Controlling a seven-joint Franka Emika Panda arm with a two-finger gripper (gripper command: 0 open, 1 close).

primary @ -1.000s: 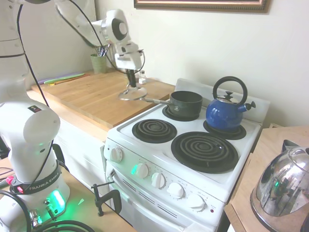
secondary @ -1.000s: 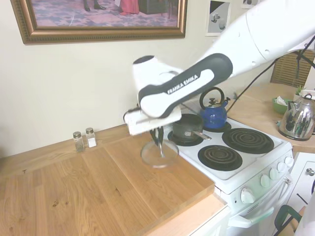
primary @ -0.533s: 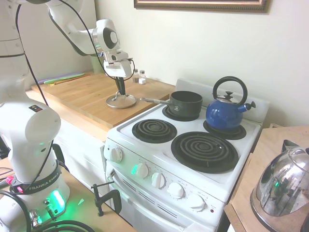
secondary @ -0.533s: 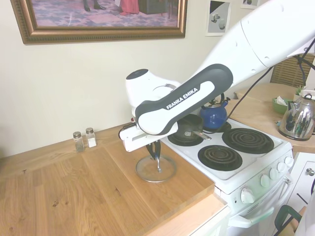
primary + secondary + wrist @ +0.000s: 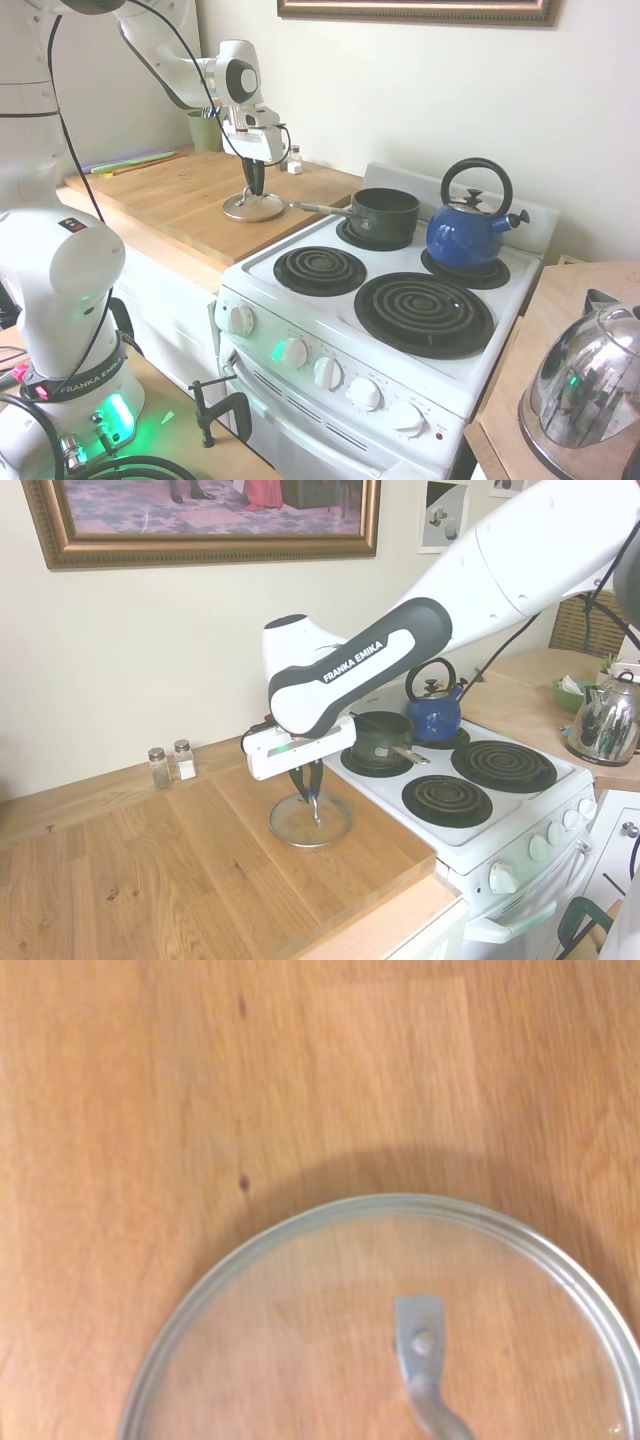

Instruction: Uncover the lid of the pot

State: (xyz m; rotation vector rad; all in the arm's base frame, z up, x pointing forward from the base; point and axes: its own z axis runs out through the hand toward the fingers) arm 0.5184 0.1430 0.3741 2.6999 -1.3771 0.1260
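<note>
The round glass lid lies flat on the wooden counter, just left of the stove. My gripper points straight down over its middle, shut on the lid's arched metal handle. The wrist view shows the lid's glass from close above, with wood all around. The dark pot stands uncovered on the stove's back left burner, its long handle pointing toward the counter.
A blue kettle sits on the back burner beside the pot. A shiny steel kettle stands on the counter past the stove. Salt and pepper shakers and a utensil cup stand by the wall.
The gripper held the lid above the wooden counter and lowered it; the lid now rests flat on the wood.
</note>
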